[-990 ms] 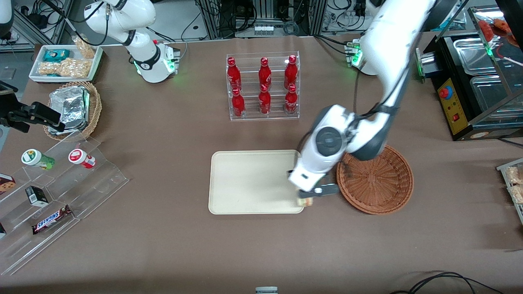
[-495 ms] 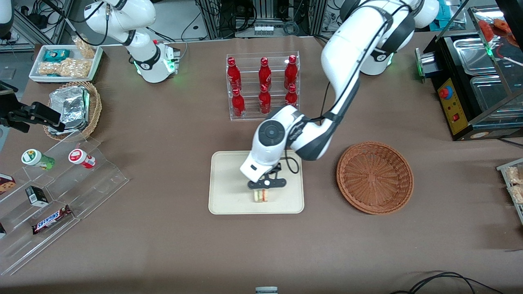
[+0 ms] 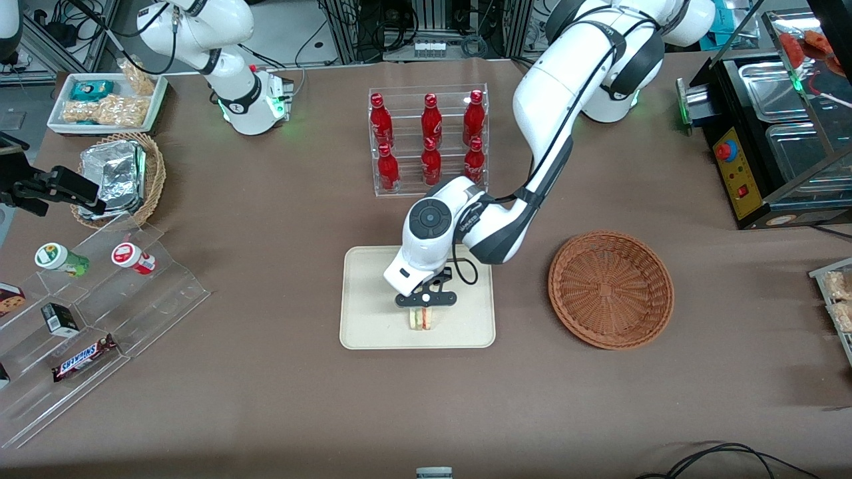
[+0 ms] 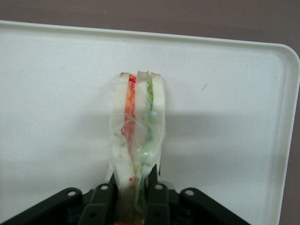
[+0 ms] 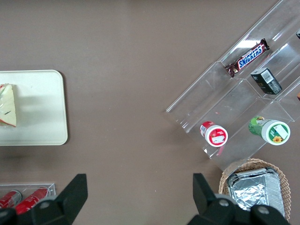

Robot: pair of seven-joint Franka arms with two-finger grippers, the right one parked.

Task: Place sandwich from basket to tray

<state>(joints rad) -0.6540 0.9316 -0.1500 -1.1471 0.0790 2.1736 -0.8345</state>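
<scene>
My left gripper (image 3: 424,309) is over the cream tray (image 3: 373,332), shut on the sandwich (image 3: 423,319), a clear-wrapped wedge of white bread with red, orange and green filling. In the left wrist view the fingers (image 4: 107,197) pinch the sandwich (image 4: 138,126) by its thick end, and it stands on edge low over the tray (image 4: 234,93); I cannot tell if it touches. The right wrist view shows the sandwich (image 5: 8,111) over the tray (image 5: 42,117). The reddish-brown wicker basket (image 3: 611,290) sits beside the tray toward the working arm's end and holds nothing.
A clear rack of red bottles (image 3: 429,140) stands farther from the front camera than the tray. A clear stepped display (image 3: 86,313) with snacks and a tan basket of foil packets (image 3: 116,176) lie toward the parked arm's end. A black appliance (image 3: 765,133) is at the working arm's end.
My gripper carried the sandwich from the tray's basket-side edge across to the tray's middle, then lowered it slightly toward the tray. The basket now shows whole.
</scene>
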